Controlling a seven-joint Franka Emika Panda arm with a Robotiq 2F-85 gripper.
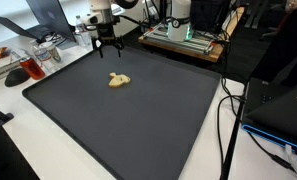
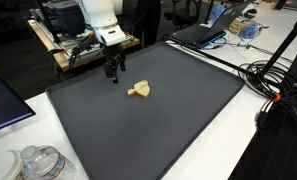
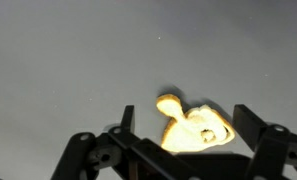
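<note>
A small pale yellow object [image 1: 119,80], lumpy and oddly shaped, lies on a dark grey mat [image 1: 138,120]; it shows in both exterior views [image 2: 139,90]. My gripper [image 1: 109,45] hangs above the mat near its far edge, a short way from the yellow object and not touching it. Its fingers are spread apart and hold nothing. In the wrist view the yellow object [image 3: 195,127] appears bright between the two dark fingers [image 3: 183,125], lower in the frame.
The mat [image 2: 148,120] lies on a white table. A laptop [image 2: 203,33] and cables [image 2: 273,75] stand at one side, a wooden stand with equipment [image 1: 183,38] behind. Plastic containers [image 2: 38,163] and a red cup or bottle [image 1: 23,72] lie off the mat.
</note>
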